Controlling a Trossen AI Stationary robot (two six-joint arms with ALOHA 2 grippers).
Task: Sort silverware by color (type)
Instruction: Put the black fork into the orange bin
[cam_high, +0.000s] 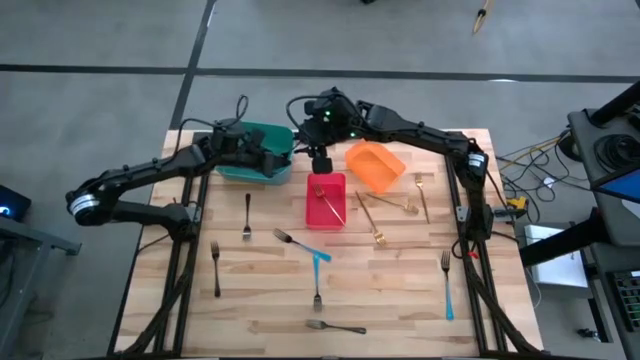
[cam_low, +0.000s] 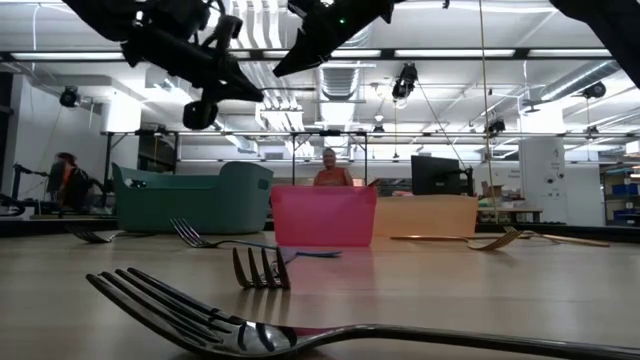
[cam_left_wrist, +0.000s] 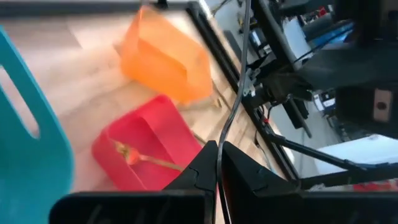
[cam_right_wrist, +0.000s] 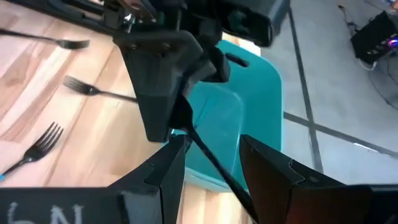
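My left gripper (cam_high: 278, 160) hovers by the teal bin (cam_high: 250, 160), shut on a thin dark fork (cam_right_wrist: 214, 163). The fork sticks out past its fingertips (cam_left_wrist: 217, 152) toward my right gripper (cam_high: 320, 165). My right gripper (cam_right_wrist: 212, 152) is open above the red bin (cam_high: 325, 200). Its two fingers stand on either side of the fork's free part, with no contact that I can see. A gold fork (cam_left_wrist: 140, 157) lies in the red bin. The orange bin (cam_high: 375, 165) stands to its right. My left gripper pinches one end of the dark fork (cam_right_wrist: 190, 134) between its two shut fingers; which end cannot be told. The fork runs on along the line of the fingers, lifted clear of the table and the bins, over the near side of the teal bin.
Loose forks lie across the wooden table: dark ones (cam_high: 247, 215) (cam_high: 215, 268) on the left, blue-handled ones (cam_high: 300, 243) (cam_high: 447, 285), gold ones (cam_high: 380, 205) (cam_high: 422, 195) by the orange bin, and one (cam_high: 335, 326) at the near edge. People show in the room beyond (cam_low: 330, 170).
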